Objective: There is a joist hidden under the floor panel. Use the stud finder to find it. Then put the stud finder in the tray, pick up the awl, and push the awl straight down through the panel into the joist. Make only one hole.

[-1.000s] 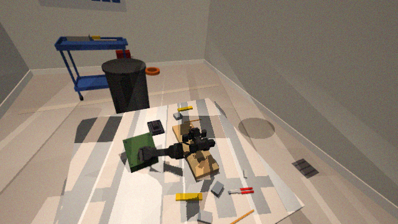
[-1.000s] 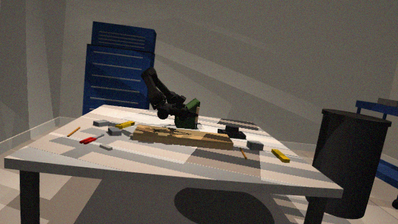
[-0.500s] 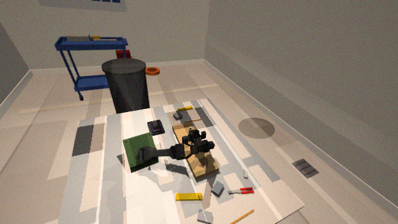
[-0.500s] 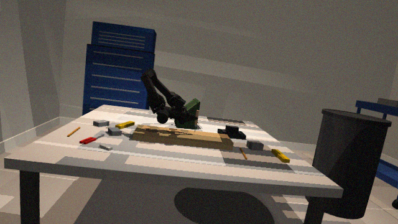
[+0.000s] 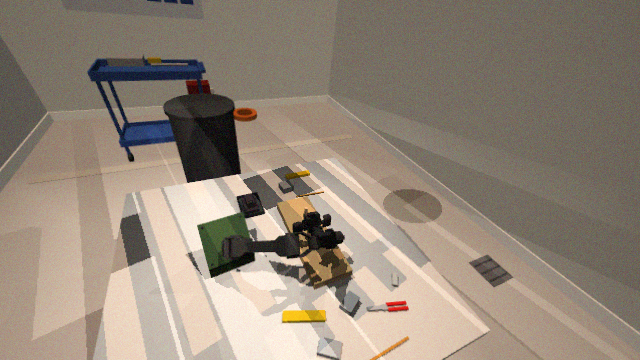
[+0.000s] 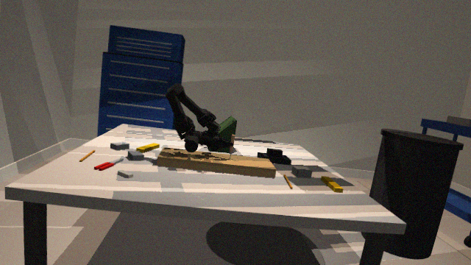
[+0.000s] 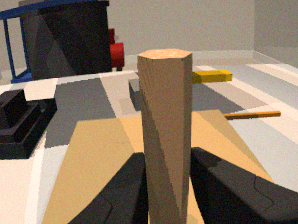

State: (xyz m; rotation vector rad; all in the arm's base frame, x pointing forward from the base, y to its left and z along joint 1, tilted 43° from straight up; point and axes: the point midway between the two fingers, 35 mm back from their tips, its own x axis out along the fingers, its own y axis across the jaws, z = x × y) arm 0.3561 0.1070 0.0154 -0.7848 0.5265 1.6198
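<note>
Evidently the awl [image 5: 306, 212] [image 6: 232, 140] [image 7: 166, 125] is in hand, upright, its wooden handle pinched between the claw's [image 5: 311, 239] [image 6: 229, 146] [image 7: 167, 172] nearly closed fingers. It stands over the panel [image 5: 289, 211] [image 6: 254, 167] [image 7: 95, 150], the thin shank reaching down to or near the wood. I judge it light and stiff, the faceted handle fairly grippy, though a hard push might slide it up through the fingers or tip it. Low on the handle, square to the flats, seems the right hold. Outward, the finder [image 5: 251, 199] [image 6: 274, 152] [image 7: 12, 107] sits in the tray [image 5: 257, 212] [image 6: 285, 160] [image 7: 42, 122]. The joist is hidden; the wrist view cuts off the awl's point, and whether it touches the panel, or any hole exists, I can't tell.
</note>
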